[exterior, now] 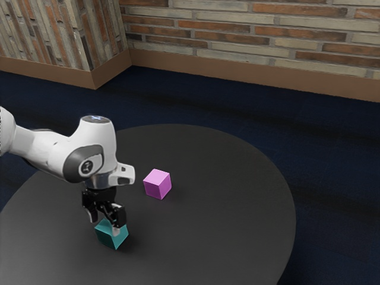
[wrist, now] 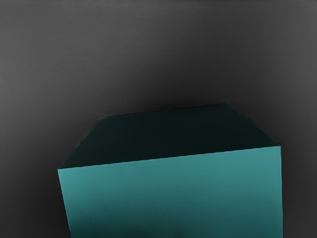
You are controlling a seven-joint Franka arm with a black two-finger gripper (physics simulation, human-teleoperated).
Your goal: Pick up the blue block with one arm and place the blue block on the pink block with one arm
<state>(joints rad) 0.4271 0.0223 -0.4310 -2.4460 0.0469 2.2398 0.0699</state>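
**Gripper open around blue block, near the table's front edge**

- Fingers [exterior: 120,218]: black, pointing straight down, one on each side of the blue block [exterior: 111,238] at its top. The left one looks clear of it, so I don't read it as a grip on the block yet.
- Gripper [exterior: 110,224]: directly above the block, wrist vertical.
- Blue block: teal in the render, turned so a corner faces the camera in the exterior view. Its shadow sits tight under it, so it is on the table [exterior: 237,196] or barely off it; I can't tell which. It's near the table's front edge, toward the exterior view's left.
- Wrist view: the blue block [wrist: 173,198] is right under the hand. The top face is lit, one side face is dark, and plain dark table [wrist: 148,49] lies beyond it.
- Pink block [exterior: 157,183]: flat on the table and upright, nothing on top. It's further in toward the table's centre, apart from the blue block and to the gripper's side toward the exterior view's right.
- Arm [exterior: 53,154]: white links come in from the exterior view's left, elbow raised, last link dropping to the hand.
- Table: round, dark grey top.
- Around it: dark blue floor [exterior: 332,148] and a brick wall [exterior: 237,29] with a brown skirting board behind.
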